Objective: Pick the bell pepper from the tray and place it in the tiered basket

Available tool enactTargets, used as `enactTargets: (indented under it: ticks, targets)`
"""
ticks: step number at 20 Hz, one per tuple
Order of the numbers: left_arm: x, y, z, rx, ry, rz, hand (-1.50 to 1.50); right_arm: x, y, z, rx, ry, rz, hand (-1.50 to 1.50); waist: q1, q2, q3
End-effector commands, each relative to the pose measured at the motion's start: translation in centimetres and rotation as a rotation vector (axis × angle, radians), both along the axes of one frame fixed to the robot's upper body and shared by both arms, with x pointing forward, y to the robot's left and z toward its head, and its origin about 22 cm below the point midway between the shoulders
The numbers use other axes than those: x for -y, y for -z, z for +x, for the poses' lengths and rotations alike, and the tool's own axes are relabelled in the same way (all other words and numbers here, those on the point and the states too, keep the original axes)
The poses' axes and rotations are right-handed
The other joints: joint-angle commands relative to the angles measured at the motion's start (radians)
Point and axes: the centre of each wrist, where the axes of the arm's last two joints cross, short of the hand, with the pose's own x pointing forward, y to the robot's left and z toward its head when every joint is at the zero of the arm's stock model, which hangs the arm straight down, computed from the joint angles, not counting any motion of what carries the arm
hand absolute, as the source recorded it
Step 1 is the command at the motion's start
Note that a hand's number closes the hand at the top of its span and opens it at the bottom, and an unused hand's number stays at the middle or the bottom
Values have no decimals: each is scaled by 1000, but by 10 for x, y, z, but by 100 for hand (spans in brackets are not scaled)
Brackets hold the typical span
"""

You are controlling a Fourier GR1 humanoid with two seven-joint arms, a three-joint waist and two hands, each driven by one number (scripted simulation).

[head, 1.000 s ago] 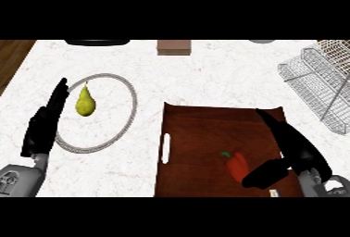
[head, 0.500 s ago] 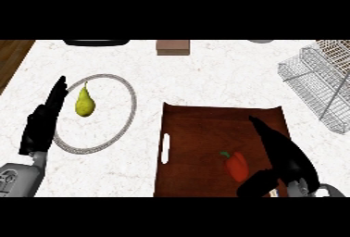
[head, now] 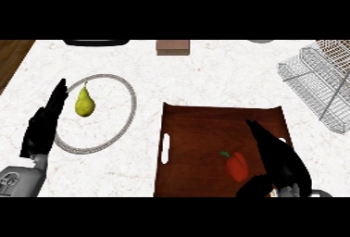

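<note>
Pepper lies in your tray near its front edge, just left of your right hand, whose fingers stretch straight with the thumb spread below it, clasping nothing. Your left hand rests open at the counter's left edge; basket sits far right.

No text, label, brand, number or sign can be read anywhere on the counter. The small brown box at twelve o'clock shows only plain faces. The tray bears no readable marking either.
</note>
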Motion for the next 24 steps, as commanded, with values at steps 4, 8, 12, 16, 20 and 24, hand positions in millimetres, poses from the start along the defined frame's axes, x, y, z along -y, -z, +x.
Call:
enactTargets:
  ticks: [4, 8, 12, 16, 20, 24]
  targets:
    - [-2, -5, 3, 10, 5, 7, 0, -25, 4, 0, -108, 85, -83, -150, 2, 1, 0]
    - [-1, -11, 0, 29, 0, 8, 0, -16, 22, 7, -125, 95, -54, -150, 2, 1, 0]
    - [-2, 0, 3, -9, 15, 0, 0, -19, 36, 11, -137, 105, -59, -150, 1, 2, 0]
    - [16, -1, -1, 9, -1, -9, 0, -8, 46, 9, -147, 99, -57, -150, 1, 0, 0]
    - [-7, 5, -2, 4, 11, 18, 0, -20, 63, 8, -155, 87, -42, -150, 1, 1, 0]
    - [-10, -4, -8, 6, -6, 2, 0, -30, 74, 5, -167, 76, -12, -150, 2, 0, 0]
